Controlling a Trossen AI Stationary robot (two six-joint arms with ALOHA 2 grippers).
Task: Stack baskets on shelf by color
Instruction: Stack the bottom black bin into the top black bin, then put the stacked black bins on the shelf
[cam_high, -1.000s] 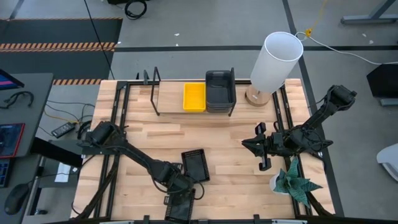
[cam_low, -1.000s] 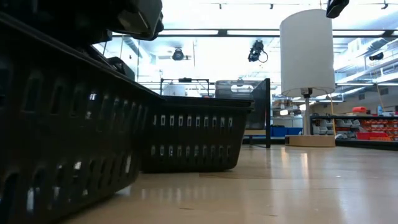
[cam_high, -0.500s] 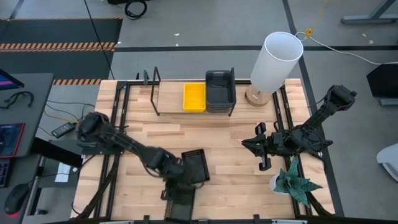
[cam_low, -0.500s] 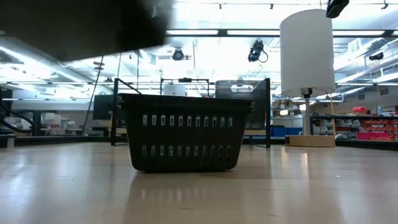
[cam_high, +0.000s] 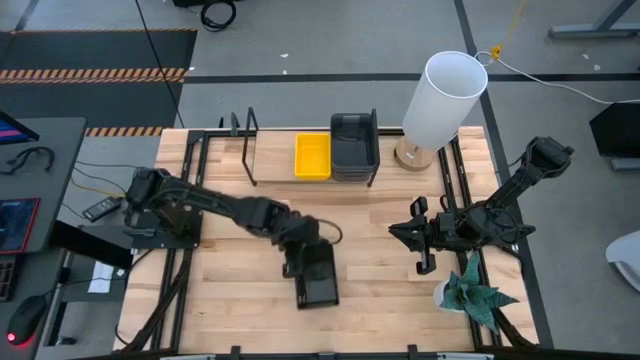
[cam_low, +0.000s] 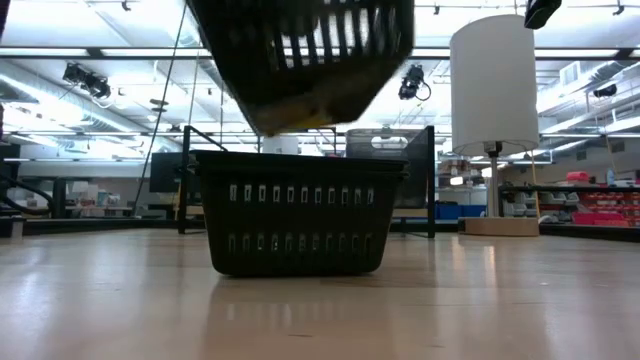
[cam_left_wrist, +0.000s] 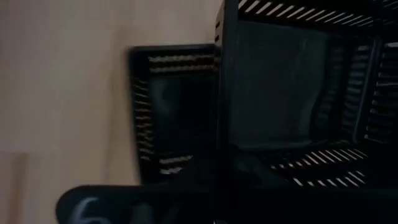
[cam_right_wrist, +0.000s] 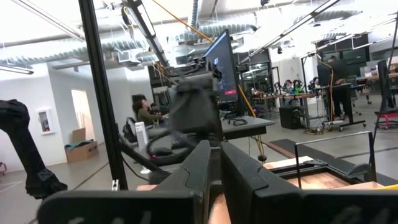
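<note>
I worked in a robotics lab or workshop. My butcher-block table (cam_high: 380, 230) stood on a grey concrete floor (cam_high: 300, 95). Beyond the table, ceiling ducts and pipes (cam_right_wrist: 180, 37) ran above a raised monitor (cam_right_wrist: 224, 62), benches and seated people (cam_right_wrist: 146, 112). Behind the table, storage shelving with coloured bins (cam_low: 590, 205) stood under strip lights (cam_low: 90, 80). Beside the table sat a desk with a mouse (cam_high: 22, 315).

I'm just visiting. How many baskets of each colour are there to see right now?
yellow basket: 1
grey basket: 1
black baskets: 2, one standing, one lifted above it
Total: 4 in sight. The yellow and grey ones may be nested stacks, but more underneath cannot be told.
</note>
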